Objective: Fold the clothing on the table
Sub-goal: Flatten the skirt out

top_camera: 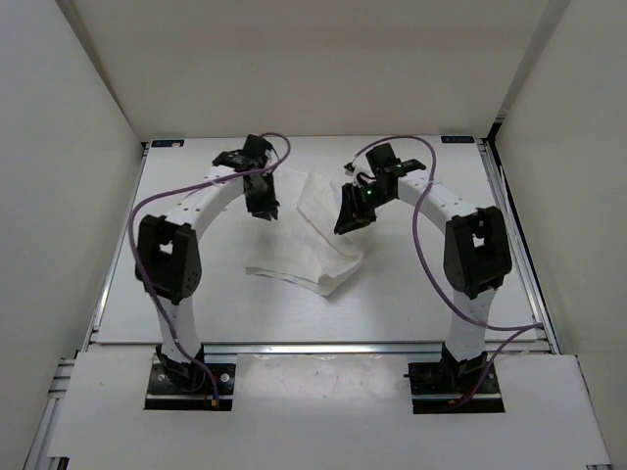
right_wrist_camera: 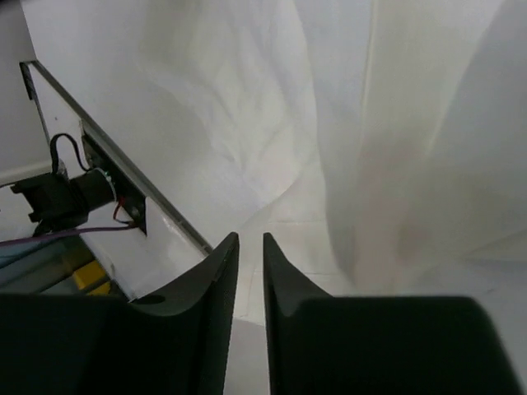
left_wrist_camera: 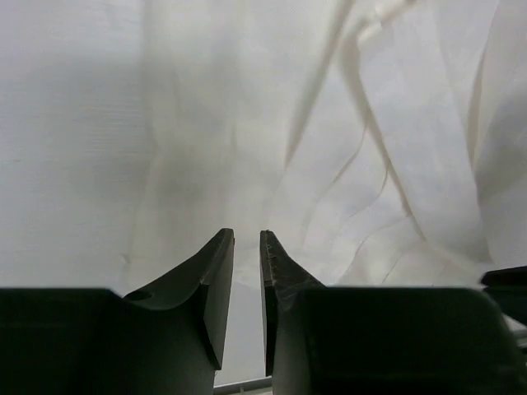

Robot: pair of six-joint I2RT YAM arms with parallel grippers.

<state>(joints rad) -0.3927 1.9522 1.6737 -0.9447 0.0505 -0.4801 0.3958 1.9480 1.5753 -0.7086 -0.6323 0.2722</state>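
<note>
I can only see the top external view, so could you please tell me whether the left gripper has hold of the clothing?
Observer: No. In the left wrist view the left gripper has its jaws slightly apart with nothing pinched. The clothing lies beyond them.
Operator: Thank you. And the right one?
Observer: The right wrist view shows the right gripper with a narrow gap too, and no fabric in it.
Operator: Is the fabric lying smooth there?
Observer: No. The left wrist view shows long creases slanting across it, to the right of the fingers.
</note>
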